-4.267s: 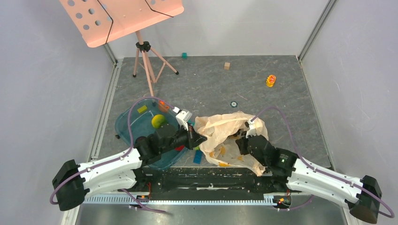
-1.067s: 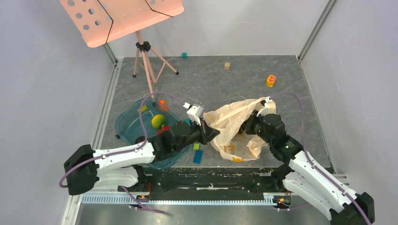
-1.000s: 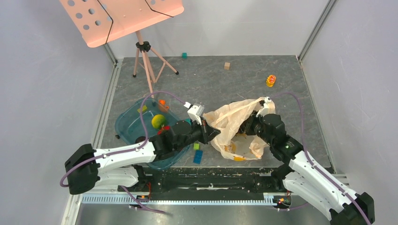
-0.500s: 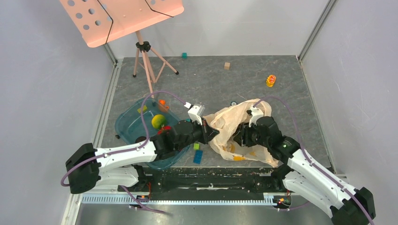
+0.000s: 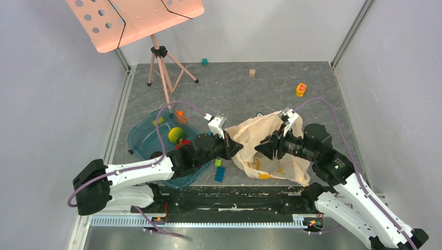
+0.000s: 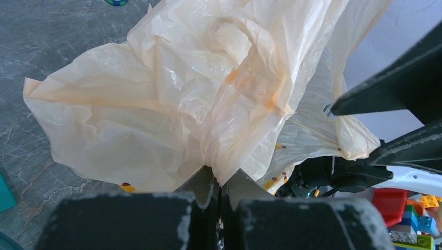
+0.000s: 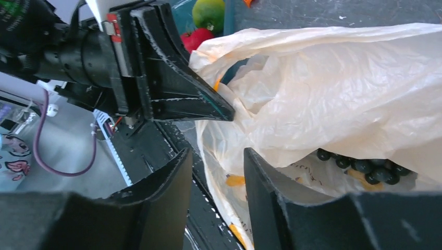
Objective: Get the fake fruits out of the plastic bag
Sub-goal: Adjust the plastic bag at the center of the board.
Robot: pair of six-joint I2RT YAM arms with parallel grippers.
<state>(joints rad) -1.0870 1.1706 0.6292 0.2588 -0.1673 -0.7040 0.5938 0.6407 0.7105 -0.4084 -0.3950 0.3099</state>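
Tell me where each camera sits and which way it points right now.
Top: above and behind the robot, looking down on the table; left arm and right arm both show.
Left wrist: behind the left gripper, shut on the bag, looking across it.
Right wrist: behind the open right gripper, facing the bag's mouth, grapes inside.
Shared: both wrist views show the bag and the other arm's gripper.
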